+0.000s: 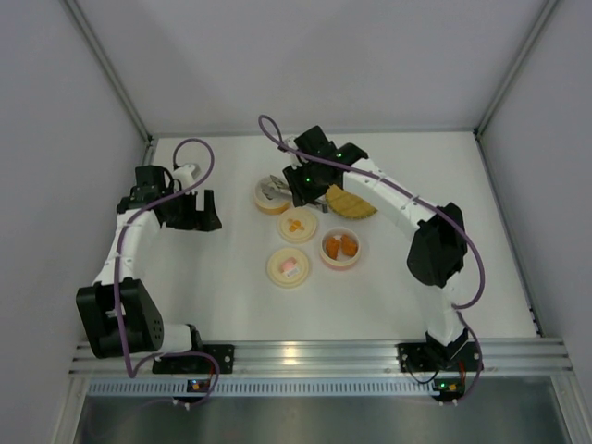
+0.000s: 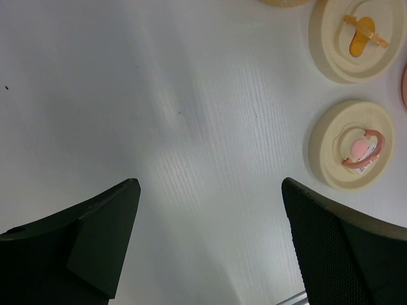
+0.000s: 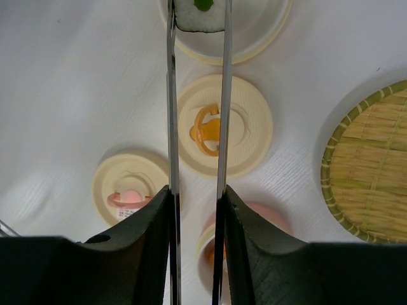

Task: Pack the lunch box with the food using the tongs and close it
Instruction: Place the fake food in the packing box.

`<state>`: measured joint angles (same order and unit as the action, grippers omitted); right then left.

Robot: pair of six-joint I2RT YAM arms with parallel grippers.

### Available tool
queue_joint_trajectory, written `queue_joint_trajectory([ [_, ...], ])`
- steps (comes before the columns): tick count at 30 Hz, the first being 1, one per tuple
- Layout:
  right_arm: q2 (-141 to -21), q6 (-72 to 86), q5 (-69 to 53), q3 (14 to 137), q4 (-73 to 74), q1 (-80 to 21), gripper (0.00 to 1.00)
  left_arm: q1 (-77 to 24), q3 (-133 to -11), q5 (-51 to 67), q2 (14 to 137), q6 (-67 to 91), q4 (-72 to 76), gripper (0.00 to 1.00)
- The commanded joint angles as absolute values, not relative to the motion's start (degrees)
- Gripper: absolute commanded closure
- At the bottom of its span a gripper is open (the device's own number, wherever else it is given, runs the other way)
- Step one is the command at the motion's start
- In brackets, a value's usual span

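My right gripper is shut on the slim metal tongs, one arm against each finger. The tong tips pinch a white cube with a dark green top over a cream lunch box bowl; whether the cube rests inside I cannot tell. Orange food chunks lie in a pink lunch box bowl. My left gripper hangs open over bare table at the left, holding nothing.
Two cream lids lie flat between the bowls, one with an orange mark and one with a pink mark. A woven plate sits partly under the right arm.
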<state>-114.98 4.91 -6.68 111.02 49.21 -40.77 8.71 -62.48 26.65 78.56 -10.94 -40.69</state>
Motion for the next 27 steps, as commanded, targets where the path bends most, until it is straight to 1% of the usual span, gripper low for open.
queue_joint_trajectory([
  [1,-116.27,3.96,-5.1,115.49,46.14,-41.4,0.9,8.96,-62.31,28.21,79.19,-12.57,-39.73,0.02],
  [9,-119.26,3.87,-4.31,116.54,44.21,-41.48,0.85,8.96,-61.08,27.42,79.45,-13.27,-39.2,0.02],
  [10,-119.79,3.87,-4.05,116.72,44.21,-41.48,0.84,8.96,-60.91,27.42,79.54,-13.27,-39.2,0.02],
  [13,-120.15,3.87,-3.78,116.72,43.68,-41.48,0.73,8.96,-60.82,27.07,79.54,-13.62,-39.02,0.02],
  [14,-120.23,3.87,-3.61,116.72,43.59,-41.48,0.72,8.96,-60.73,27.07,79.45,-13.62,-39.11,0.02],
  [23,-120.59,3.78,-3.43,117.69,44.47,-41.48,0.62,8.96,-60.91,26.9,79.63,-13.71,-39.02,0.02],
  [27,-120.5,3.78,-3.25,117.6,44.56,-41.48,0.6,8.96,-61.08,26.9,79.63,-13.62,-39.11,0.02],
])
